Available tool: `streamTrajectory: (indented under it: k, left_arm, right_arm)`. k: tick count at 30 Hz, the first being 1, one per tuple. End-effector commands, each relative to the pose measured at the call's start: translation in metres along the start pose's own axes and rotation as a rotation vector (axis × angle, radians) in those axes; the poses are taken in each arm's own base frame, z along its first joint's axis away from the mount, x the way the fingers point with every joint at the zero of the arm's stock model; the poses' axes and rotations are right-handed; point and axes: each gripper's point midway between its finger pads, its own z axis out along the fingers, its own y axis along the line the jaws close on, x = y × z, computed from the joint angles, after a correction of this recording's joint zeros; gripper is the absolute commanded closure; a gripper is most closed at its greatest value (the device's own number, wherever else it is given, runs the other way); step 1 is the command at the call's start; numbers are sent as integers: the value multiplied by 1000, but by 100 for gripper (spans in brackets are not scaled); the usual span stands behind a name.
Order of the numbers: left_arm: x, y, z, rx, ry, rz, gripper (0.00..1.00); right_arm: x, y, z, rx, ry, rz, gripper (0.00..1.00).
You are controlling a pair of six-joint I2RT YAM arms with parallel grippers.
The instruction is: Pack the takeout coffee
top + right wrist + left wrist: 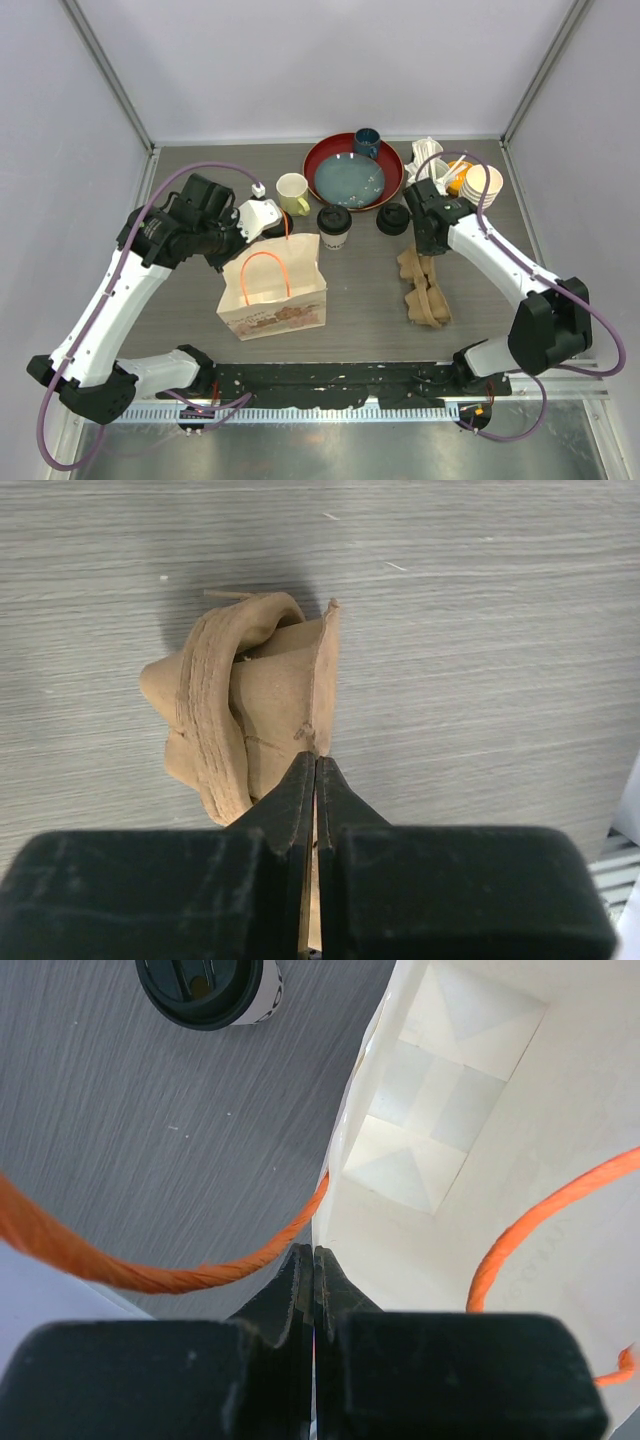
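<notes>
Two cream paper cups with black lids make up the takeout coffee: one cup [334, 226] stands just behind the bag and shows again in the left wrist view [208, 990], the other cup [393, 218] stands further right. My left gripper [272, 232] [315, 1250] is shut on the rim of the open white paper bag [272, 288] [450, 1110], beside an orange handle [150, 1272]. My right gripper [424, 250] [316, 760] is shut on an edge of the folded brown cardboard cup carrier [423, 292] [240, 715], which it holds up off the table.
At the back, a red plate [325, 158] holds a blue dish, with a dark blue cup [367, 142] on its far rim. A pale yellow mug [292, 192] stands left of it. A stack of paper cups [482, 184] and napkins sit at the back right.
</notes>
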Motion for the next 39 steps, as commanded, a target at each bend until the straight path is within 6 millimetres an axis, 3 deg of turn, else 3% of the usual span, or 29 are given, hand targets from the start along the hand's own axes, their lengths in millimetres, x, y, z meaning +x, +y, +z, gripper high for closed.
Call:
streamTrajectory:
  k: [1, 6, 12, 19, 21, 25, 30, 36, 39]
  left_arm:
    - [16, -8, -15, 19, 54, 11, 100]
    - [14, -7, -16, 16, 47, 10, 100]
    - [16, -5, -17, 5, 54, 13, 100]
    - [15, -5, -15, 7, 58, 10, 100]
    - [16, -4, -16, 4, 60, 10, 100]
    - [18, -2, -17, -13, 67, 6, 100]
    - [21, -1, -14, -31, 74, -12, 100]
    - [32, 6, -14, -83, 105, -38, 100]
    - [40, 10, -15, -104, 125, -62, 100]
  right_arm:
    - [-26, 34, -12, -85, -90, 45, 99]
    - [-27, 65, -23, -73, -79, -11, 99]
    - [-34, 70, -49, -68, -99, 15, 99]
    - [-16, 119, -64, -190, -93, -22, 99]
    - [-19, 116, -68, -166, -100, -25, 99]
    - [-50, 113, -104, -193, -197, 11, 99]
    - [-53, 118, -130, -236, -225, -11, 99]
    - [-49, 136, -152, -400, -240, 29, 99]
    - [-37, 166, -157, -575, -204, 52, 99]
